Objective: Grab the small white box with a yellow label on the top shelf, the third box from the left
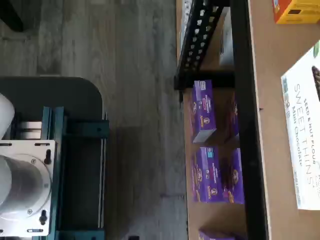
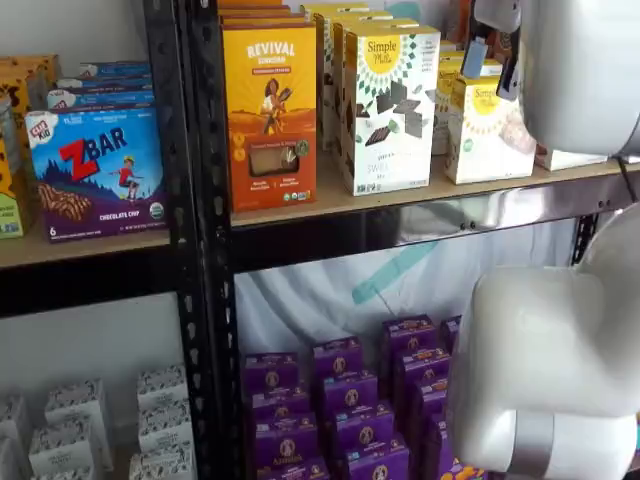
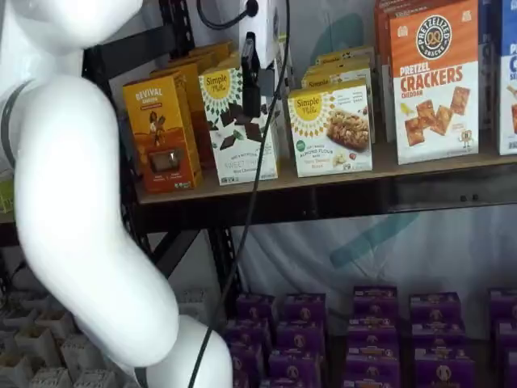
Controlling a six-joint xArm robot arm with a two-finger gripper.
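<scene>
The small white box (image 3: 331, 129) with the round yellow Simple Mills label stands on the top shelf (image 3: 323, 179), between a taller white Simple Mills box (image 3: 238, 121) and an orange-and-white cracker box (image 3: 434, 81). It also shows in a shelf view (image 2: 487, 130). My gripper (image 3: 257, 97) hangs from the view's top edge with a cable, in front of the taller white box and left of the small one. In a shelf view my gripper (image 2: 495, 75) overlaps the small box's top. The fingers show side-on, with no plain gap. The wrist view shows the taller box (image 1: 305, 135) and the shelf board (image 1: 270, 100).
An orange Revival box (image 2: 270, 110) stands left of the taller white box. Purple boxes (image 2: 350, 400) fill the lower level. My white arm (image 3: 73, 202) covers much of both shelf views. A black perforated upright (image 2: 195, 230) divides the racks. The dark teal-bracketed mount (image 1: 50, 165) shows in the wrist view.
</scene>
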